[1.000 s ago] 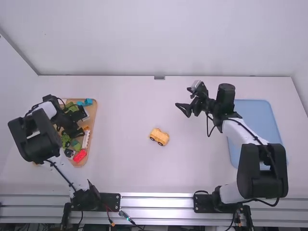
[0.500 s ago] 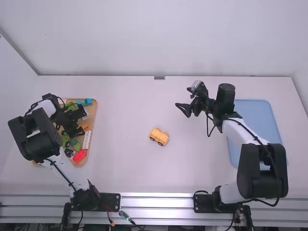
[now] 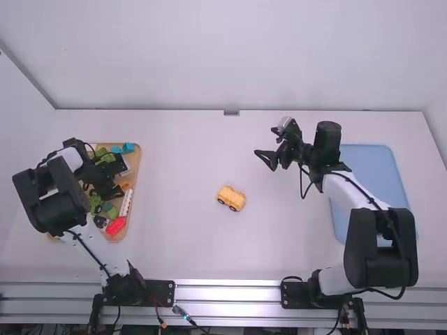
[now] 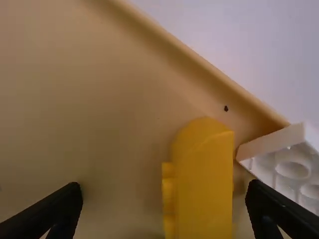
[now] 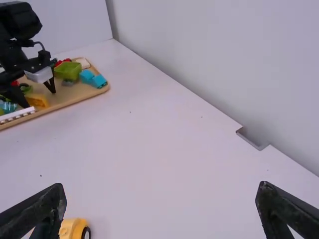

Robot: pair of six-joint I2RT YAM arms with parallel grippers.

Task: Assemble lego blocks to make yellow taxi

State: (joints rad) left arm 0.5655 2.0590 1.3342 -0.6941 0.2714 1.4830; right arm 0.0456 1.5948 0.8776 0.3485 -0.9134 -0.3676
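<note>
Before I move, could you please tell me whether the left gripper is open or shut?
Open: the left gripper has its fingers wide apart, with bare tray showing beside the yellow block between them.

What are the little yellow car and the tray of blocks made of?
The yellow car looks like smooth plastic: even colour, rounded edges. The tray may be matt wood, judging by its plain tan surface, though plastic is possible.

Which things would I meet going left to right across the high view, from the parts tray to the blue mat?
Parts tray, yellow toy vehicle, right gripper, blue mat.
</note>
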